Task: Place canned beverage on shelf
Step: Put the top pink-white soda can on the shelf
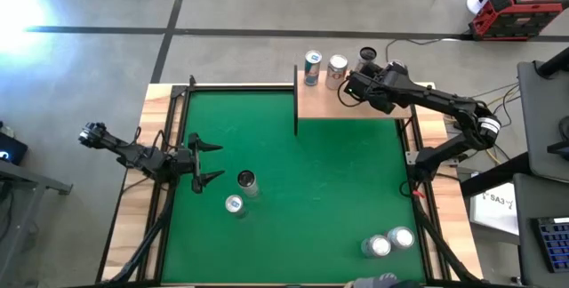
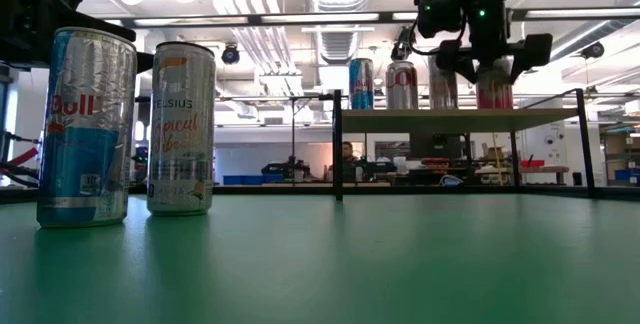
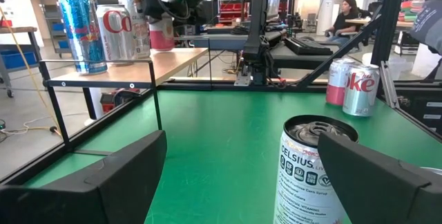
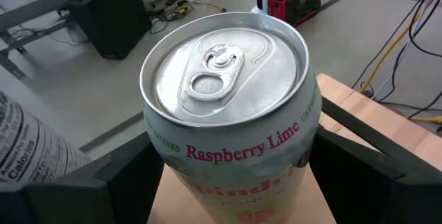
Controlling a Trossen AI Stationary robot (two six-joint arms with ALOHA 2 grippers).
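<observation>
The shelf (image 1: pixel 347 108), a pale-wood board on black posts, stands at the table's far edge. On it stand a blue Red Bull can (image 1: pixel 311 68), a Coke can (image 1: pixel 336 70) and a third can (image 1: pixel 367 57). My right gripper (image 2: pixel 492 59) is over the shelf's right part, shut on a pink Raspberry Lime can (image 4: pixel 228 92). My left gripper (image 1: pixel 206 164) waits open and level at the table's left side. A Celsius can (image 3: pixel 311 175) stands on the felt just ahead of its fingers. My right gripper pinches the Raspberry Lime can's side wall (image 4: pixel 162 162), below the top rim, between its two fingers. The fingers (image 2: pixel 530 49) come slanting down from above. The can is upright, its base level with the shelf board; whether it rests on the board I cannot tell.
A Red Bull can (image 1: pixel 234 204) stands on the green felt beside the Celsius can (image 1: pixel 246 181), near my left gripper. Two more cans (image 1: pixel 400 237) (image 1: pixel 378 246) stand at the table's near right. Black rails edge the table.
</observation>
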